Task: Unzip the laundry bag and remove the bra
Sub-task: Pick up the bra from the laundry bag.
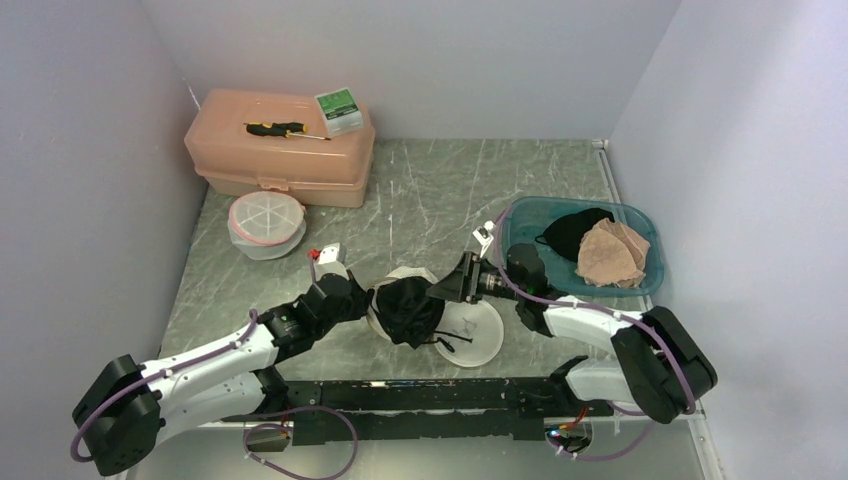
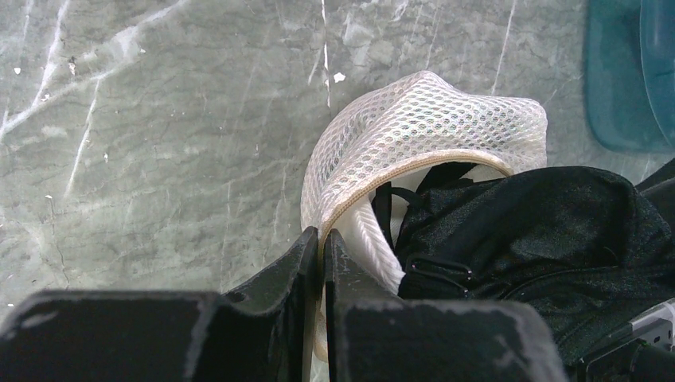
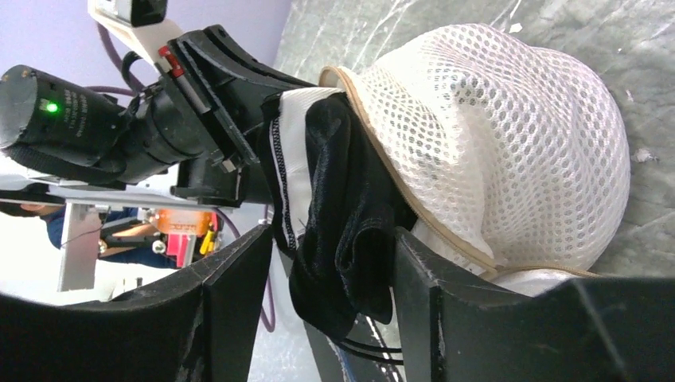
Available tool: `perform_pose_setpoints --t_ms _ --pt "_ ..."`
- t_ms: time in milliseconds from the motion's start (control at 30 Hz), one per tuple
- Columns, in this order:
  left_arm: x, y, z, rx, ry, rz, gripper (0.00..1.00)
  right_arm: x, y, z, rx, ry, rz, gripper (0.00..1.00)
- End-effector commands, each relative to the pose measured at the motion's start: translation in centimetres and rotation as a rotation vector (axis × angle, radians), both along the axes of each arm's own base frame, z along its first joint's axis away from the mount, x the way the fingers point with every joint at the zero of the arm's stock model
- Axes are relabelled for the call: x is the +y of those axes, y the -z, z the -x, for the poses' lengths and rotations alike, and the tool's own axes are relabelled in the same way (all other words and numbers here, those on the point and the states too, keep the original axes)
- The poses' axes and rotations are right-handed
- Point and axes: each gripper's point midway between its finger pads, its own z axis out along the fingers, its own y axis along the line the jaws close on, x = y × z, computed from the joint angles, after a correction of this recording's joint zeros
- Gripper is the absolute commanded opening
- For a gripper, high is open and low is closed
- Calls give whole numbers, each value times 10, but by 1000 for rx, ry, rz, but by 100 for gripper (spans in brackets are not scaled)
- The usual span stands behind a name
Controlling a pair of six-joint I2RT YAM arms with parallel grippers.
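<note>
Bra (image 1: 405, 310), black: bunched at the open mouth of the laundry bag (image 1: 408, 272), partly out of it, near the table's middle just in front of the two arm tips. Zip opening visibly parted; tan-trimmed edge of the white mesh curving over the black fabric in the left wrist view. Mesh dome of the bag behind and above the bra in the right wrist view.

Left gripper (image 2: 321, 235): clenched on the trimmed rim of the laundry bag, fingers pressed together with the mesh edge pinched between them. Positioned at the bag's left side.

Right gripper (image 3: 333, 235): partway open around a bunch of bra fabric, the cloth sitting loosely between the fingers. Approaching from the bag's right side, facing the left gripper.

Flat white round piece (image 1: 475, 335): lying on the table just right of and below the bra, thin black strap across it.

Teal bin (image 1: 580, 203): to the right, holding a black garment (image 1: 570, 232) and a beige garment (image 1: 612, 255).

Round mesh pouch with pink rim (image 1: 265, 222): left rear, well apart from the bag. Pink toolbox (image 1: 280, 165) behind it, with a screwdriver (image 1: 275, 129) and a small green-and-white box (image 1: 338, 110) on the lid.

Table (image 1: 440, 190): grey marbled surface.
</note>
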Motion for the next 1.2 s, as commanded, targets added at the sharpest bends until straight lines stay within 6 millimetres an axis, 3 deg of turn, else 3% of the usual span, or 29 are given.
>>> perform_pose_setpoints --t_ms 0,233,433,600,833,1000,1167 --pt "-4 -7 -1 -15 1 39 12 8 0 -3 -14 -33 29 60" --pt "-6 -6 0 -11 6 43 12 21 12 3 25 -68 71 55" --pt "-5 -7 0 -11 5 41 12 20 8 1 5 -55 87 23" --pt "-2 -8 0 -12 -1 39 12 14 -12 1 -46 -52 118 0" --pt "3 -15 -1 -34 -17 32 12 -15 -42 -12 -210 34 327 0" --pt "3 -17 -1 -31 -21 32 12 -34 -60 -13 -284 100 386 0" --pt "5 -17 0 -20 -32 27 11 -59 -114 -18 -425 230 388 0"
